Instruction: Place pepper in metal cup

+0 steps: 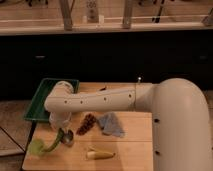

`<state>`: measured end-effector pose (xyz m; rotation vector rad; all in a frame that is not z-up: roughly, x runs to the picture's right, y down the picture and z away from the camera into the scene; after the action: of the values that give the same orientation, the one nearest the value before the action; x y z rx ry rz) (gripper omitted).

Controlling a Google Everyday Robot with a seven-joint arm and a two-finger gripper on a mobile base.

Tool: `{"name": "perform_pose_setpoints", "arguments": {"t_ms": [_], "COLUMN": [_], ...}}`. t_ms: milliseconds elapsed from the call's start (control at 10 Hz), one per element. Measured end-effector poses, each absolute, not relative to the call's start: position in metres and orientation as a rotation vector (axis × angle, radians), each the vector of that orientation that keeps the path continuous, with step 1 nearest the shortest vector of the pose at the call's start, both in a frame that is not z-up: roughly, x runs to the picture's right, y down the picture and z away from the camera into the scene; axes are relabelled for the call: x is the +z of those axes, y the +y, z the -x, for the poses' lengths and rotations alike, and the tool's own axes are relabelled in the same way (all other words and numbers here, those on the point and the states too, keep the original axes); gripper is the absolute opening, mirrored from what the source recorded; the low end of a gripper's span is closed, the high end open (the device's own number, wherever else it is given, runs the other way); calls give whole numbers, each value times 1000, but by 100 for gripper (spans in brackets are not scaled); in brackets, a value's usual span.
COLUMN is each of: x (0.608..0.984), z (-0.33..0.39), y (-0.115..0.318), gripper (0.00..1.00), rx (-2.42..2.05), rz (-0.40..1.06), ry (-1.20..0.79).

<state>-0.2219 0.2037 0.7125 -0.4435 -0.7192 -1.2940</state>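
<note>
The pepper (pixel 54 144) is a slim, curved dark green piece at the table's front left. Its upper end reaches up to my gripper (pixel 60 127); its lower end runs down left toward a pale lime-green cup (pixel 36 147). The small shiny metal cup (pixel 68 139) stands on the table just right of the pepper and directly under the gripper. The gripper hangs from the white arm (pixel 95 101), which stretches in from the right. I cannot tell whether the pepper is held or leans against the metal cup.
A green tray (pixel 42 97) lies at the table's back left, partly behind the arm. A dark red clustered item (pixel 87 124) and a blue-grey cloth (pixel 111 125) lie mid-table. A yellow corn-like piece (pixel 100 154) lies near the front edge.
</note>
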Motion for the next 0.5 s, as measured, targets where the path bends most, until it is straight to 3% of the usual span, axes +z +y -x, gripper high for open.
{"name": "perform_pose_setpoints", "arguments": {"t_ms": [500], "x": [714], "z": [210], "y": [199], "gripper": [63], "rx": [-1275], "rz": [452], "ry": [-706]}}
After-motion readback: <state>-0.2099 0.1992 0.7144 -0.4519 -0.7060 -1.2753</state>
